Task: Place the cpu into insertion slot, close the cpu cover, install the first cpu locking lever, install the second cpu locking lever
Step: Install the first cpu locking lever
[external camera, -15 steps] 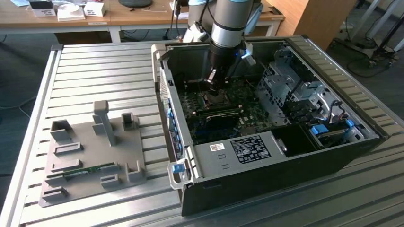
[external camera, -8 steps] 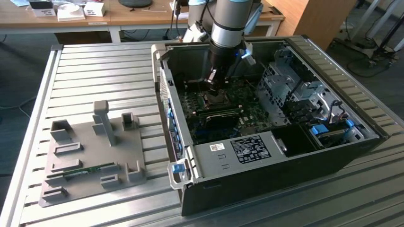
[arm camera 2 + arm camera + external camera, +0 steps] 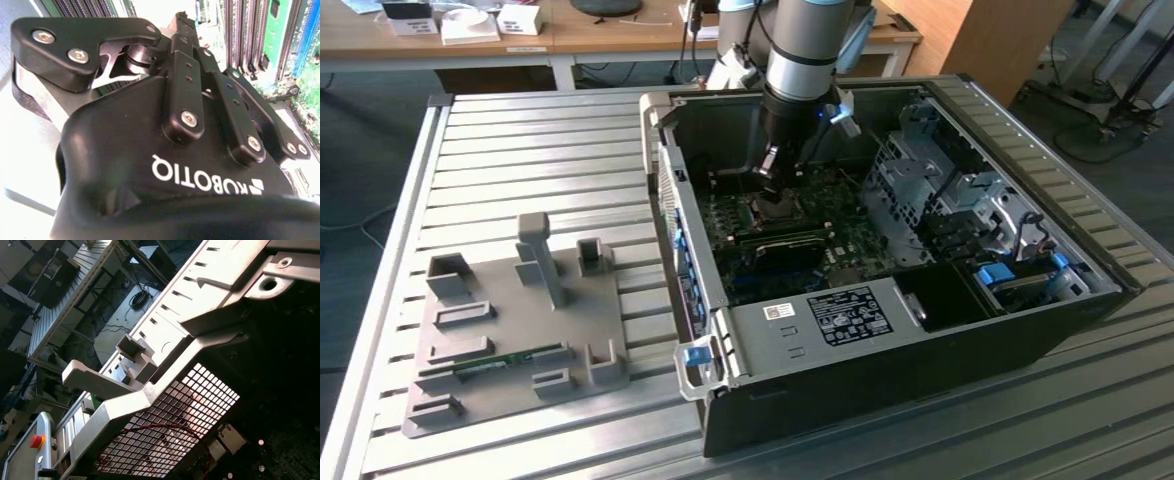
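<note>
Black gripper (image 3: pixel 778 180) is down inside the open computer case (image 3: pixel 894 330), hanging right over the CPU socket (image 3: pixel 781 208) on the motherboard (image 3: pixel 854 245), so it's clearly working at the socket. In the second wrist view the gripper (image 3: pixel 181 22) looks pressed together near the RAM slots (image 3: pixel 250 35), with no cpu pinched in there, but honestly I can't tell if it's already seated. Grey parts tray (image 3: pixel 507 330) sits beside the case on the slatted table (image 3: pixel 520 130).
</note>
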Robot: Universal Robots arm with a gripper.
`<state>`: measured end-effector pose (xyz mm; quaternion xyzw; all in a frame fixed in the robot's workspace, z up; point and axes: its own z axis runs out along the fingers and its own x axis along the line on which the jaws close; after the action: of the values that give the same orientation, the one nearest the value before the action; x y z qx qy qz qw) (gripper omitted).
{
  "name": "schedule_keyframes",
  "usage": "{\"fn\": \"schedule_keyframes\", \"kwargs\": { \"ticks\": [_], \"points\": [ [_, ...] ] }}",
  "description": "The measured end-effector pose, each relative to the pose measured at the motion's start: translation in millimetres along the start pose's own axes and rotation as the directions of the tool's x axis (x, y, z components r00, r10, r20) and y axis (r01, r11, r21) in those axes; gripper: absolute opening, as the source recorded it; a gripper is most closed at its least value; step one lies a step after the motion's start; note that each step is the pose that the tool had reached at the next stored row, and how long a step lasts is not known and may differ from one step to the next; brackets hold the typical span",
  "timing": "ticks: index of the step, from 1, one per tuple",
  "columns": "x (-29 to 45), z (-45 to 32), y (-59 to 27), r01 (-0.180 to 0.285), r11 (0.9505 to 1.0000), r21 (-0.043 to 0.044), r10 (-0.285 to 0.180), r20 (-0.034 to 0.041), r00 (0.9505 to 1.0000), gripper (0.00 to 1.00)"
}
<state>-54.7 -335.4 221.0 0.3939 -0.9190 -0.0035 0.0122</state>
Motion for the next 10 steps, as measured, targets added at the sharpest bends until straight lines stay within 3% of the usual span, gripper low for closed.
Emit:
{"fn": "schedule_keyframes", "kwargs": {
  "ticks": [10],
  "points": [
    [0.0, 0.0, 0.0, 0.019, 0.9998, 0.0004, -0.019, -0.0003, 0.9998, 0.11]
  ]
}}
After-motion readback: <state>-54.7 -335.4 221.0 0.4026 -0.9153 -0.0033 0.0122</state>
